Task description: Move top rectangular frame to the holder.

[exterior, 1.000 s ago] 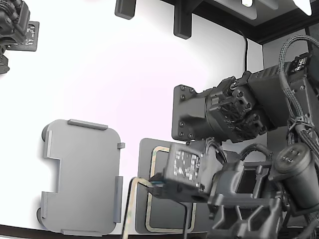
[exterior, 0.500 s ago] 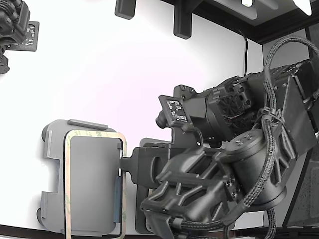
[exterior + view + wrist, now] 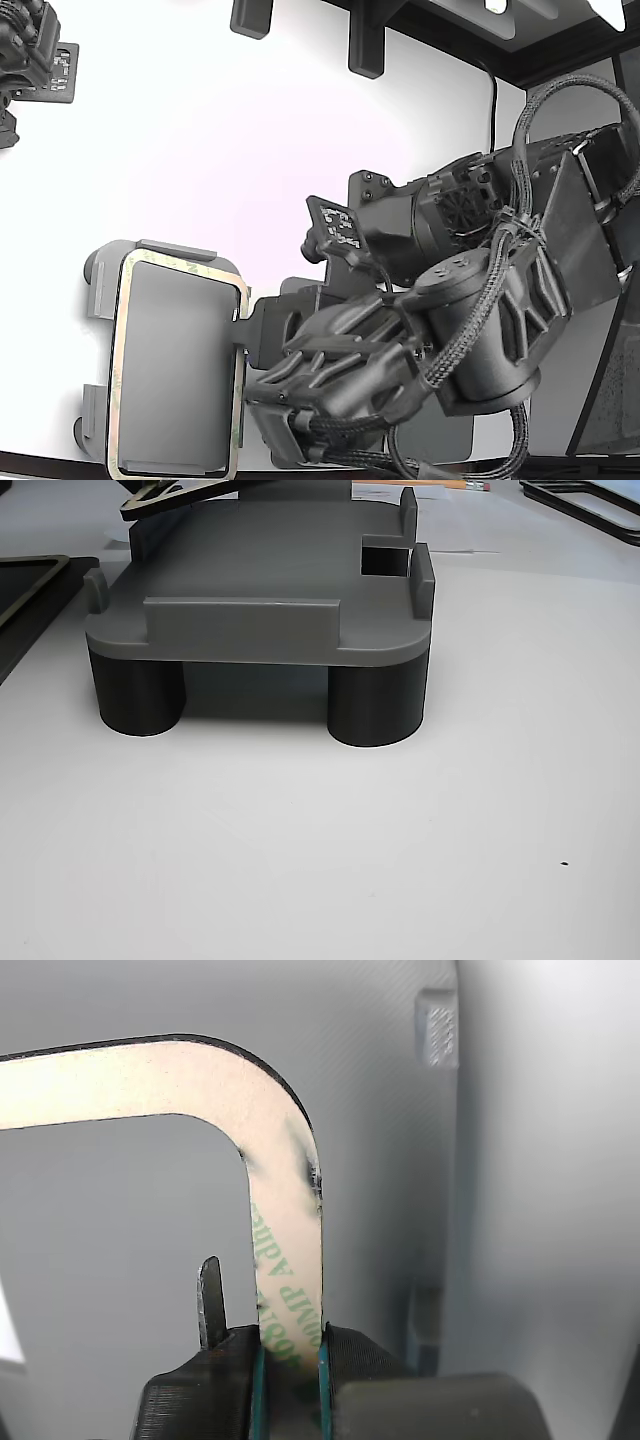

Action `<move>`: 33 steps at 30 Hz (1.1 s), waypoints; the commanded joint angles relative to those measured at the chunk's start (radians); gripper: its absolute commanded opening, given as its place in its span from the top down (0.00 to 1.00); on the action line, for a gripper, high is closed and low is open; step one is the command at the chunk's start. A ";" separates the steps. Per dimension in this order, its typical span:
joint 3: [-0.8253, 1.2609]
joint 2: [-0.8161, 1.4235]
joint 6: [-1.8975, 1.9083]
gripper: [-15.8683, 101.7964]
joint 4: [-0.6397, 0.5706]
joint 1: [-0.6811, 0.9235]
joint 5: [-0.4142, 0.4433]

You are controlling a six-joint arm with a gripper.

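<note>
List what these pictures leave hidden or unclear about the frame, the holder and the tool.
- Whether the frame is seated on the holder or hangs above it: the exterior view looks straight down, and the other view shows only the frame's far end.
- Frame's lower edge: cut by the exterior view's bottom.
- Rear of the tool's fingers: cropped by the wrist view's edge.
- Dark plate: mostly covered by the arm in the exterior view.

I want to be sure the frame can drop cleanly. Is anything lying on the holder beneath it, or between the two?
Nothing visible does. The gripper holds the frame over the holder, whose surface inside the frame's opening looks bare. Only the holder's own raised tabs ring the edge.
</note>
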State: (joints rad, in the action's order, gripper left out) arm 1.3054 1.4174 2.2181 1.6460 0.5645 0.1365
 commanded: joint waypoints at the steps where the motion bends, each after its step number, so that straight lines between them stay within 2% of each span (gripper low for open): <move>1: -0.020 0.011 -0.046 0.97 0.011 -0.032 -0.012; 12: -0.077 -0.074 -0.094 0.97 0.011 -0.067 -0.032; 33: 0.002 -0.018 -0.086 0.97 0.012 -0.080 -0.040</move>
State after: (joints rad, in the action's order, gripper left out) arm 1.3269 1.3790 2.1292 1.6460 0.5001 0.0982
